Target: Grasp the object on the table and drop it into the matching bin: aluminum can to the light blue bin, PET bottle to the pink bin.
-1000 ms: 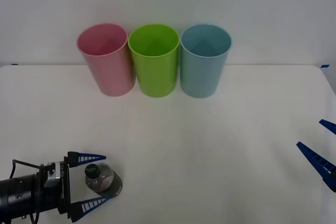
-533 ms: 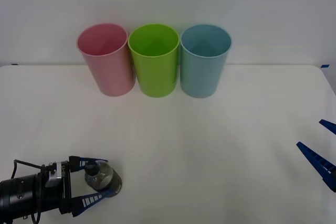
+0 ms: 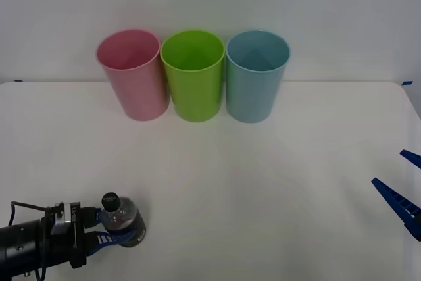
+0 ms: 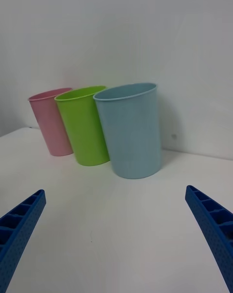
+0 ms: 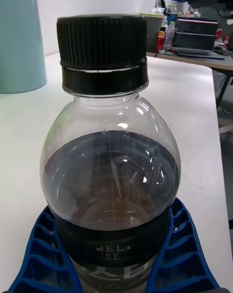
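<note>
The PET bottle (image 3: 122, 218), small and clear with a black cap and a dark grey label band, stands at the table's front left. My left gripper (image 3: 105, 231) is shut on its lower body. Close up in the left wrist view, the bottle (image 5: 110, 167) sits upright between the blue ribbed fingers (image 5: 187, 254), which press both its sides. The pink bin (image 3: 133, 74) stands at the back left of a row, the light blue bin (image 3: 255, 75) at the row's right. My right gripper (image 3: 401, 192) waits open at the right edge, its fingers (image 4: 213, 235) wide apart.
A lime green bin (image 3: 193, 74) stands between the pink and light blue ones, all three touching or nearly so, against the back wall. The white table (image 3: 263, 195) stretches bare between the bins and my grippers.
My left gripper's fingers have closed from wide apart onto the bottle. The bottle has stayed at about the same spot. The right arm has not moved.
</note>
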